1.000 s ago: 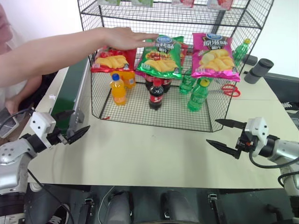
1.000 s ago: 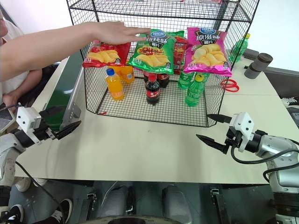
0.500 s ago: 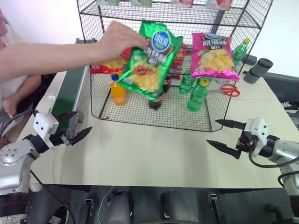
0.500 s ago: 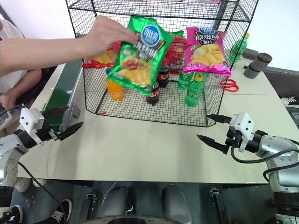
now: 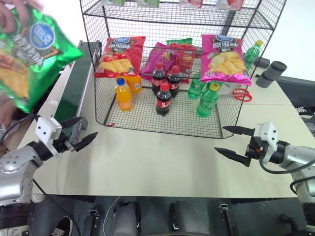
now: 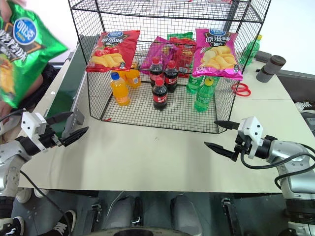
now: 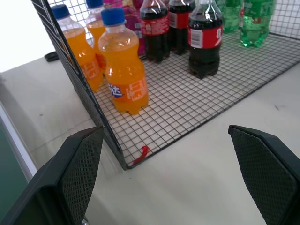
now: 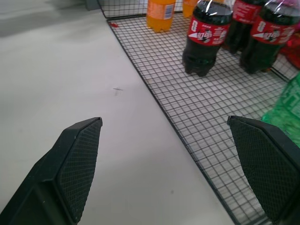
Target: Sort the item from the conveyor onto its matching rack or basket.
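Pale tabletop [image 5: 162, 157] is spreading under both arms, with nothing lying between them. Low over it the left gripper [image 5: 78, 133] is hovering with its two black fingers spread wide and nothing between them, and the right gripper [image 5: 230, 141] is hanging likewise, fingers parted wide and empty, each pointing inward toward the other. Just beyond the left gripper, and to its outer side, the conveyor [image 5: 74, 96] is running away from the robot, its dark-green belt bare. High above and outward of the left gripper, the green crisp bag [image 5: 29, 59] is hanging in the air well above the conveyor, gripped at its top by a person's hand [image 5: 12, 12]. Ahead of both grippers, between them and farther back, the black wire rack [image 5: 197, 19] is standing on the table; a red crisp bag [image 5: 120, 56] and a magenta crisp bag [image 5: 225, 59] are leaning at its front, with orange bottles [image 7: 124, 70], cola bottles [image 8: 204, 35] and green bottles [image 5: 209, 98] standing on its mesh floor. Red scissors [image 5: 242, 94] are lying beyond the right gripper, beside the rack.
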Robot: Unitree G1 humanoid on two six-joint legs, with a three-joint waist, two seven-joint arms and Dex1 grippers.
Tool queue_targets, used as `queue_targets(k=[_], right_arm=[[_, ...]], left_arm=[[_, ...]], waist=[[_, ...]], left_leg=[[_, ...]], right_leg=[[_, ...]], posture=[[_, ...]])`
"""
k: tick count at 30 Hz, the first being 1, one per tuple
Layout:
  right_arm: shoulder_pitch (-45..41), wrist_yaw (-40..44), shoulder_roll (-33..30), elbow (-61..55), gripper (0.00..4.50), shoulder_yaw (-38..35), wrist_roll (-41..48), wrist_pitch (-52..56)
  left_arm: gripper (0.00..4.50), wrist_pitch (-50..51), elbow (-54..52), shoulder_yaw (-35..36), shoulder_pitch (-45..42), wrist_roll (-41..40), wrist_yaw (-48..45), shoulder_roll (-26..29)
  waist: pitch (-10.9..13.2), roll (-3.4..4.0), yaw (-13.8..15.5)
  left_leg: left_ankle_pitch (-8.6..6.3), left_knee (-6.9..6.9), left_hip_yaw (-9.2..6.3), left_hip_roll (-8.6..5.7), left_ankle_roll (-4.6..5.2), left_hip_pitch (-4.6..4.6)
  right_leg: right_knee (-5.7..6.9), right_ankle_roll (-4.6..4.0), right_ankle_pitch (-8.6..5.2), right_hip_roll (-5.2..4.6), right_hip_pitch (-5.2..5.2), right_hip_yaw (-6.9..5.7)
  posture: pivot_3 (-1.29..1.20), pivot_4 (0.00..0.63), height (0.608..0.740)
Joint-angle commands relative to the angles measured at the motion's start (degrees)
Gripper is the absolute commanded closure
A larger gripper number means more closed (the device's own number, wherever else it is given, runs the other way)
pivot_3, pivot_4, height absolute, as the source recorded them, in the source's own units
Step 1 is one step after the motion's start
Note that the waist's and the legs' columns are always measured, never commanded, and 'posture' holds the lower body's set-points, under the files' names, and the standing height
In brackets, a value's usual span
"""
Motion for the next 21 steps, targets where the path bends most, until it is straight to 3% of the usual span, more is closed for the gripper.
queue_targets(k=[1,10,21], right_arm=[[-0.78,0.37,-0.68,-1.49,0.03,-0.53,0.79,-0.35],[-2.07,-0.15,-0.09,-1.55,0.03,0.47,0.73,-0.11],[-3.78,0.26,0.10,-0.30,0.03,1.95,0.13,-1.18]], left_arm=[[0.00,2.51,-2.55,2.37,0.12,-3.04,0.24,0.34],[0.00,8.29,-3.81,3.95,-0.32,-6.54,2.05,0.15],[0.00,1.57,-4.09,3.12,0.88,-1.33,3.23,-0.08]], waist=[[0.00,0.00,0.12],[0.00,0.00,0.20],[0.00,0.00,0.21]], left_leg=[[0.00,0.00,-0.01,0.00,0.00,0.00],[0.00,0.02,-0.03,-0.03,-0.01,0.00],[0.01,0.02,-0.01,-0.04,-0.01,0.00]], right_leg=[[0.00,0.00,0.00,0.00,0.00,-0.01],[0.00,0.00,0.00,0.00,0.01,-0.01],[0.00,0.00,0.00,0.01,0.01,0.00]], posture=[[0.00,0.150,0.740],[0.00,0.150,0.740],[0.00,0.150,0.740]])
